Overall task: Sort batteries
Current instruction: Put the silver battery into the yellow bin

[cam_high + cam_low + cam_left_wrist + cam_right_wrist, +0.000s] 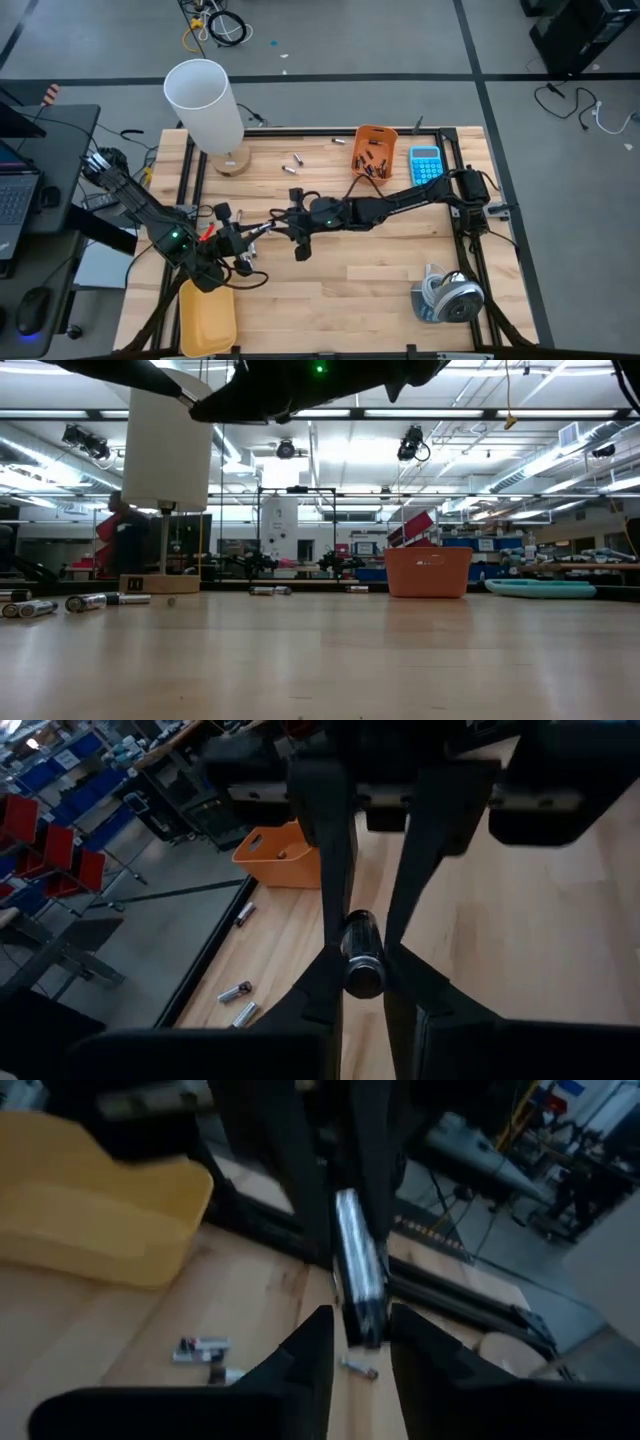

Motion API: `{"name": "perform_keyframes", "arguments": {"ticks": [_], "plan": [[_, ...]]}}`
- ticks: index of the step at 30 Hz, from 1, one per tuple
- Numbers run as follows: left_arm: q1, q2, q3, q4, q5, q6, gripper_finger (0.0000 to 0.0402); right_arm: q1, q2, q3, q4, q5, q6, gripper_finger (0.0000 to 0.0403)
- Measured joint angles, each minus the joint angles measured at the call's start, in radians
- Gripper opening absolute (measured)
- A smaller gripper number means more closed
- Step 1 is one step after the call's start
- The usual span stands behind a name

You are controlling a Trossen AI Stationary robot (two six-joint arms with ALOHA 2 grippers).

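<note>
Above the middle of the table my two grippers meet tip to tip. My left gripper [250,237] is shut on one battery [362,955], silvery with a dark end [358,1270]. My right gripper [278,225] faces it, and its fingers [315,1345] stand narrowly apart on either side of the battery's dark end. More batteries lie loose on the wood [293,163], [85,601], [200,1348]. Dark ones lie in the orange bin [374,150]. My left gripper pinches the battery between its two fingers [330,970], on the end nearest it [362,982]. The fingers come about level from the table's left, and the battery runs roughly along them. It is lifted clear of the table, its other end reaching between my right gripper's fingers.
A white cylinder on a wooden foot [205,105] stands at the far left. The blue calculator [426,165] lies beside the orange bin. A yellow tray [205,315] sits at the near left edge, a grey round object [447,297] at the near right. Bare wood lies between them.
</note>
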Motion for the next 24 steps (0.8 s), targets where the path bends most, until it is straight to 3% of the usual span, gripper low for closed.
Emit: {"name": "perform_keyframes", "arguments": {"ticks": [8, 12, 17, 24], "plan": [[-0.02, -0.002, 0.037, -0.002, 0.038, -0.033, 0.0038, -0.014, -0.038, -0.001, -0.232, 0.093, 0.034, 0.0101], [-0.031, -0.003, 0.114, -0.071, 0.198, -0.064, 0.0038, -0.039, -0.077, -0.001, -0.43, 0.1, 0.067, 0.0101], [-0.037, 0.0, 0.253, -0.307, 0.416, -0.234, 0.0038, -0.083, -0.123, -0.001, -0.622, 0.088, 0.124, 0.0102], [-0.037, 0.003, 0.374, -0.636, 0.83, -0.482, 0.0038, -0.134, -0.151, -0.001, -0.734, 0.023, 0.222, 0.0101]]}}
